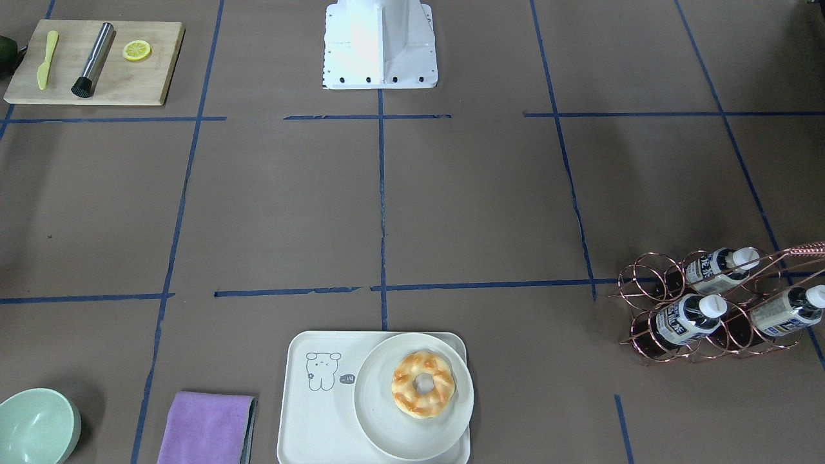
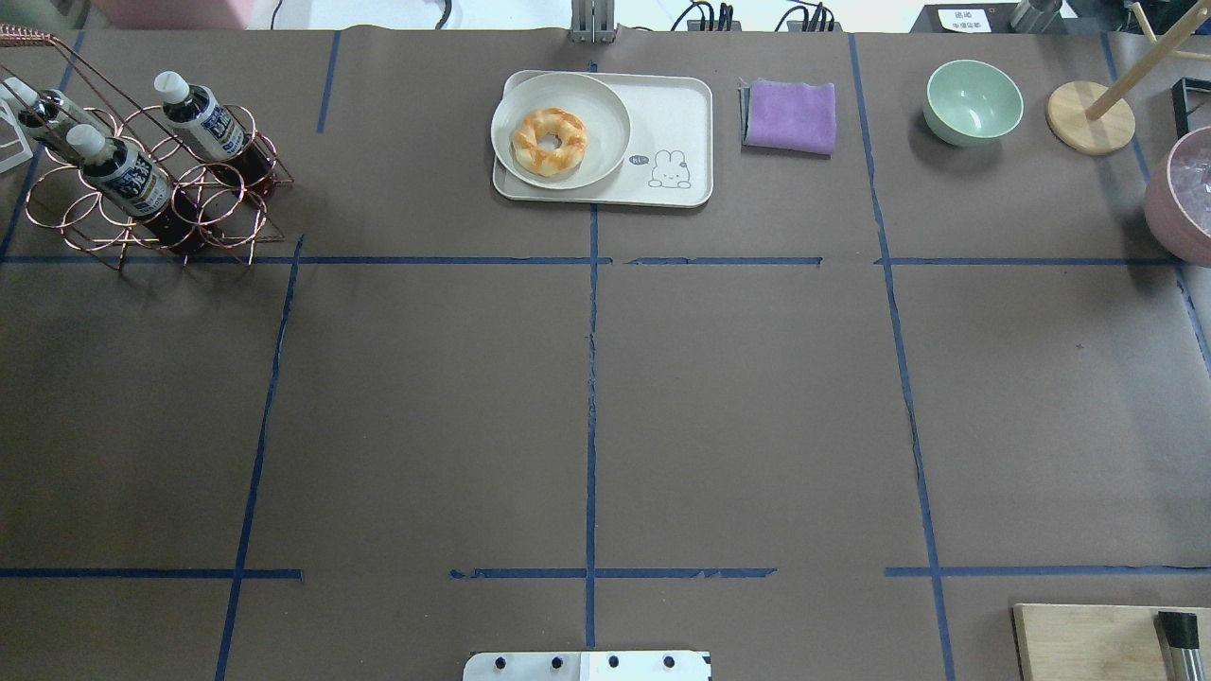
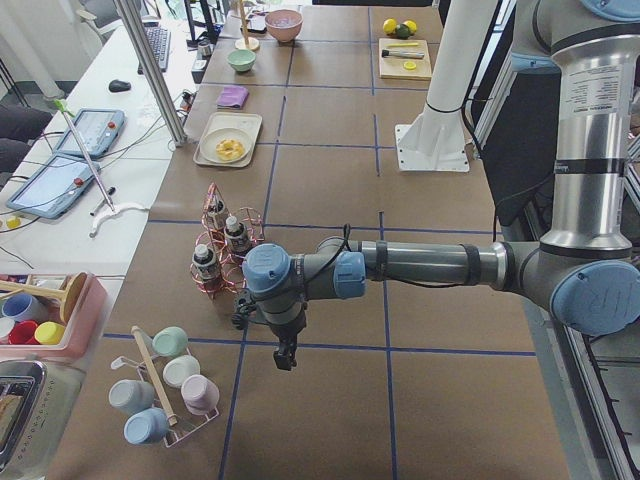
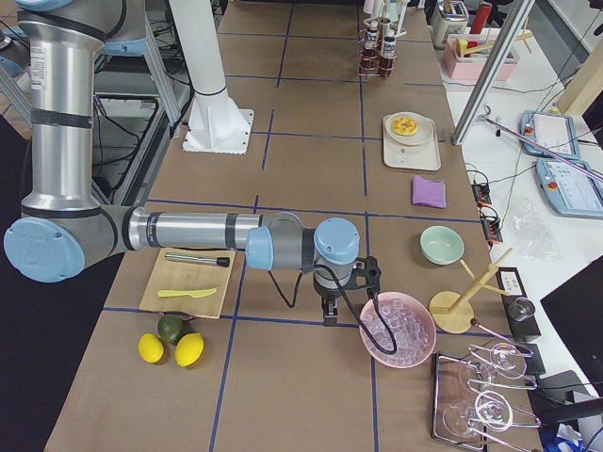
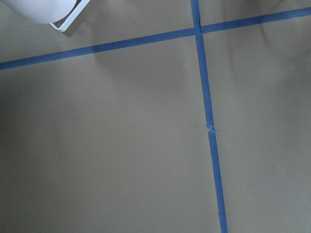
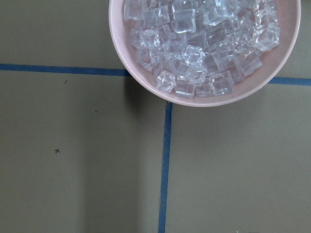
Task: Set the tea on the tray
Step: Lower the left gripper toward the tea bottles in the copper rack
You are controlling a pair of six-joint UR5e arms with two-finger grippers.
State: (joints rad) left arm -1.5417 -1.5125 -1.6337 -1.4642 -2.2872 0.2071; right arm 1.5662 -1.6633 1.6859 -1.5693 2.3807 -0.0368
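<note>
The small clear plastic bottle of dark tea (image 1: 684, 320) in the copper wire rack (image 1: 735, 332) seems light, stiff and slippery; I would grip under its white cap. My jaws are spread.

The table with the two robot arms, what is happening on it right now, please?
Nothing is being handled yet. All three small clear plastic bottles of dark tea rest in the copper wire rack. The cream-white rectangular plastic tray carries only a round white plate with a doughnut. The left gripper hangs over bare table near the rack; the right gripper hangs beside a pink bowl of ice cubes. Both are open.
</note>
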